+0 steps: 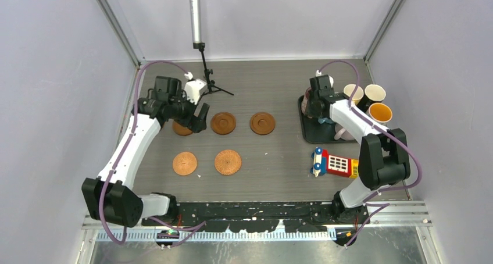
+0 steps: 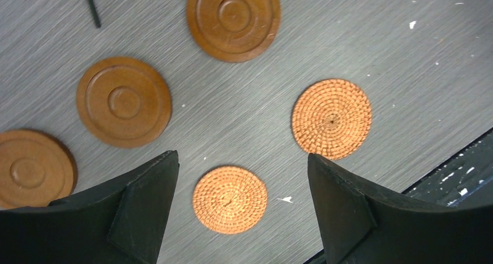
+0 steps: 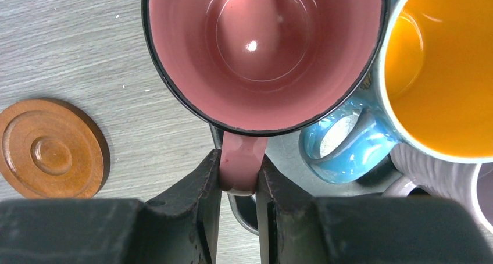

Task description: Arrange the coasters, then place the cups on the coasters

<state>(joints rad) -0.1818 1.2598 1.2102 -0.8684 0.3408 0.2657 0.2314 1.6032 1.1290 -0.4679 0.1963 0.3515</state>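
Observation:
In the right wrist view my right gripper (image 3: pixel 240 177) is shut on the handle of the pink cup (image 3: pixel 264 49), which stands upright at the black tray's left end. Beside it are a blue cup with an orange inside (image 3: pixel 442 72) and a pale lilac cup (image 3: pixel 436 171). My left gripper (image 2: pixel 241 158) hangs open and empty above the coasters. Three dark ringed coasters (image 2: pixel 233 20) (image 2: pixel 124 101) (image 2: pixel 29 168) lie in a row. Two woven orange coasters (image 2: pixel 331 118) (image 2: pixel 229 199) lie nearer me. From above, the left gripper (image 1: pixel 195 116) partly covers the leftmost dark coaster (image 1: pixel 182 128).
The black tray (image 1: pixel 325 137) sits at the right under my right gripper (image 1: pixel 317 98), with more cups (image 1: pixel 375 93) (image 1: pixel 380 112) beside it near the right wall. A colourful toy phone (image 1: pixel 336 163) lies in front of the tray. A thin stand (image 1: pixel 204 66) rises at the back.

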